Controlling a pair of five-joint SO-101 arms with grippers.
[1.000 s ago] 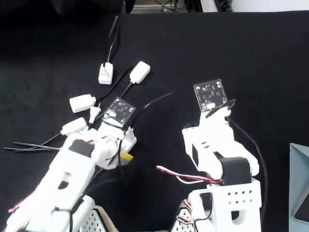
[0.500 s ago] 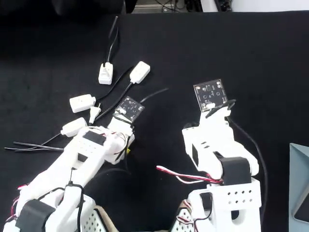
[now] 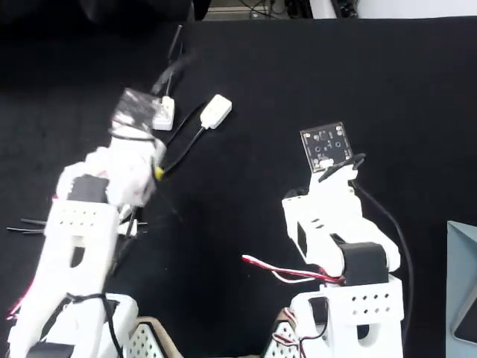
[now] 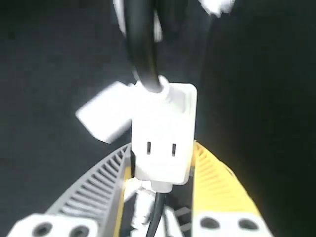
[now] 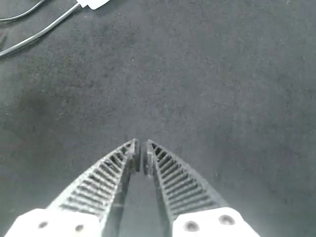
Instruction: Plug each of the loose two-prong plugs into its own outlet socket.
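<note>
At left gripper (image 4: 162,144), white outlet socket (image 4: 163,123), slots showing

Setting: a robotics lab bench is suggested.
Surface: a table (image 3: 417,89) is draped in black cloth.
Evidence: a perforated arm base (image 3: 350,306) is set at 5 o'clock; cables (image 3: 257,7) are seen at 12 o'clock.

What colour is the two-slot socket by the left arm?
White. The socket shows best in the left wrist view.
</note>
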